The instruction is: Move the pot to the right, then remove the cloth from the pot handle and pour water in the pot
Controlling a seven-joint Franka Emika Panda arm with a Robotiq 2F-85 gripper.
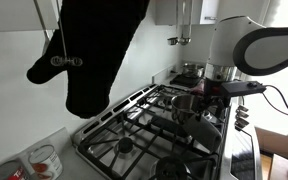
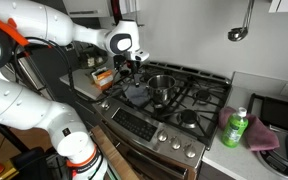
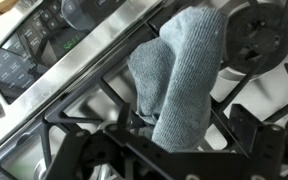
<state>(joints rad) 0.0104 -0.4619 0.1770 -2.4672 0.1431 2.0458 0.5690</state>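
The pot (image 2: 161,88) is a small shiny steel saucepan standing on the stove grates near the middle of the cooktop; it also shows in an exterior view (image 1: 185,101). The grey cloth (image 3: 182,80) lies draped over the pot handle, which is hidden under it. My gripper (image 3: 184,125) hangs just above the cloth (image 2: 135,90), open, with one dark finger on each side of the fabric and nothing gripped. In both exterior views the gripper (image 2: 134,68) (image 1: 214,90) sits over the handle end of the pot.
A large black oven mitt (image 1: 99,50) hangs close to the camera. A wider steel pot (image 1: 191,70) stands on the counter beyond the stove (image 2: 174,105). A green bottle (image 2: 234,128) and a pink rag (image 2: 263,135) lie on the counter. The control panel (image 3: 24,55) runs beside the grates.
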